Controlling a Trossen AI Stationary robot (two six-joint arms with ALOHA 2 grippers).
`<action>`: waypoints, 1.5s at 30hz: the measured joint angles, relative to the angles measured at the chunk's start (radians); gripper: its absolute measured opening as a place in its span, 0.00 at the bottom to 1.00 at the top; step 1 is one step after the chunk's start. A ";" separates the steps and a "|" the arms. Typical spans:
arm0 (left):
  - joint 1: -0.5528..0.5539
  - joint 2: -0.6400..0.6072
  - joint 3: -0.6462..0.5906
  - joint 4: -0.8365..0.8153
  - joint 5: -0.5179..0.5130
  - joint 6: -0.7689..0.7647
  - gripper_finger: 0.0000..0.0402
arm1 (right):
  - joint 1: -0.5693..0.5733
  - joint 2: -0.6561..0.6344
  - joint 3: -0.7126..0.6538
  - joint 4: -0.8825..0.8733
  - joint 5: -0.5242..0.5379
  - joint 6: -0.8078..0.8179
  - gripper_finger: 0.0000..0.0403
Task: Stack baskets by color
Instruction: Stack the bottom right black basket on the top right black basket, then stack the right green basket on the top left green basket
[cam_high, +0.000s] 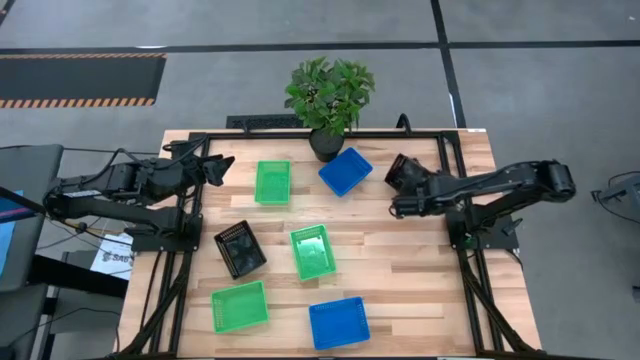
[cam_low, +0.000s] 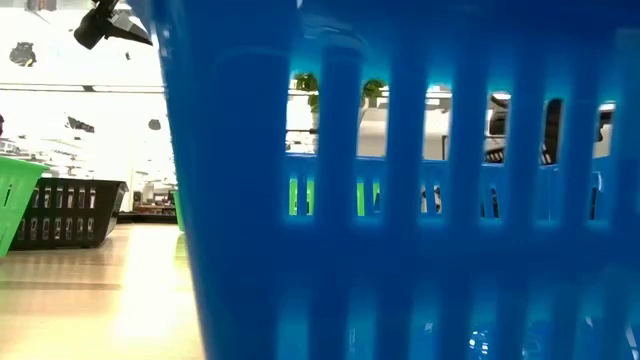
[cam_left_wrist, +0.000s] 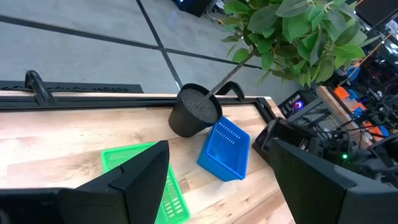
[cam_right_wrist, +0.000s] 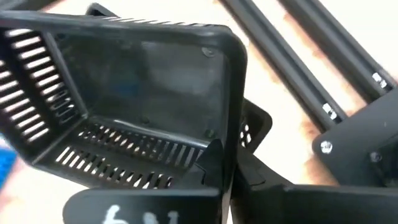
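Near blue basket (cam_high: 345, 171) | right fingers (cam_right_wrist: 227, 163) pinch black basket (cam_right_wrist: 134, 99) (tilted) | left fingers (cam_left_wrist: 155, 180) spread, empty

This looks like a robotics lab or test workshop, not a home. A butcher-block table (cam_high: 400, 250) stands on a grey concrete floor (cam_high: 540, 80) marked with dark lines and a strip of orange-and-black hazard tape (cam_high: 80, 102). A black metal frame (cam_high: 470, 290) is bolted over the table, carrying two dark robot arms, one at the left edge (cam_high: 120, 190) and one at the right edge (cam_high: 500, 185). Loose cables (cam_high: 90, 160) trail beside the left edge. The left wrist view shows electronics with small lit indicators (cam_left_wrist: 298, 104) beyond the far right corner. The low view shows a bright, open hall with shelving in the background (cam_low: 80, 150).
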 joint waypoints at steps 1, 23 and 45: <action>0.000 0.000 0.000 -0.001 0.000 0.000 0.66 | 0.000 0.005 0.000 0.011 -0.003 -0.007 0.07; 0.000 0.000 0.000 0.001 0.008 0.000 0.66 | 0.006 -0.066 0.000 -0.045 -0.036 -0.053 0.40; 0.000 0.013 0.001 -0.001 0.138 0.112 0.67 | 0.155 -0.183 0.139 0.383 -0.030 -0.986 0.57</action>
